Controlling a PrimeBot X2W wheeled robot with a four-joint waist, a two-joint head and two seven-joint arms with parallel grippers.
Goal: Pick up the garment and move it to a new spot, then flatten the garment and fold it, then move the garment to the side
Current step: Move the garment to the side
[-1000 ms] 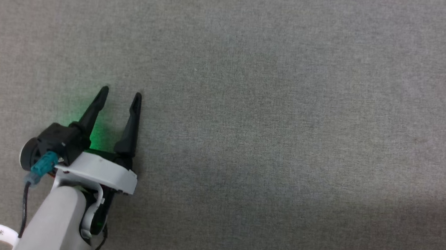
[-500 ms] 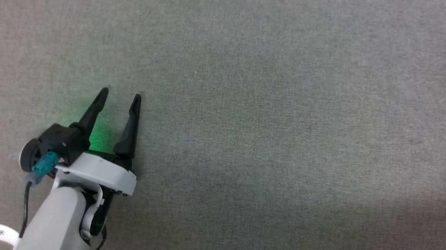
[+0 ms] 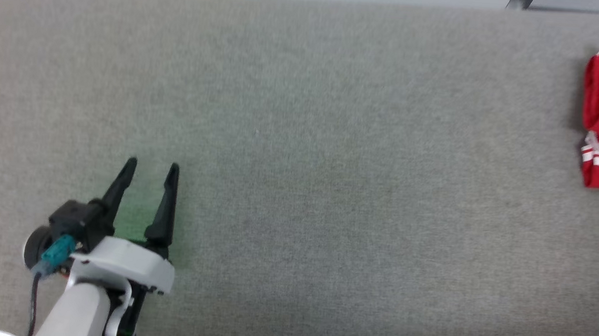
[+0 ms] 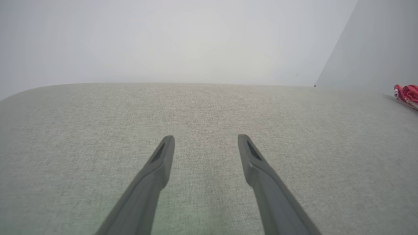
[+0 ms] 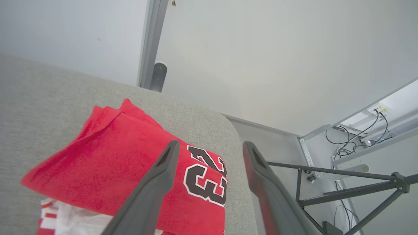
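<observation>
A: So, any readable text?
B: One item: a "23" (image 5: 205,176) in black block digits with a white outline, on the red face of the garment (image 5: 124,156). The digits sit rotated in the right wrist view. Nothing else is legible.
A: Garment position, axis?
B: Folded, lying flat at the table's (image 3: 333,139) far right corner, just beside the rounded edge. In the head view its long axis runs left-to-right, with the plain red side far, white sleeve with red-and-white striped trim near. The frame's right edge cuts it off.
A: Jaws?
B: Left gripper (image 3: 152,164) has fingers spread, nothing between them. It's low over bare table at the near left, well apart from the garment. Right gripper (image 5: 210,144) also has fingers apart and empty, above the garment's printed end at the table edge.
A: Surface, room?
B: Grey woven fabric top with rounded corners. Pale plain wall (image 5: 261,49) behind, with a grey upright post (image 5: 152,42). Off the right side there's a dark strut frame (image 5: 343,192) and loose cables (image 5: 343,143).
</observation>
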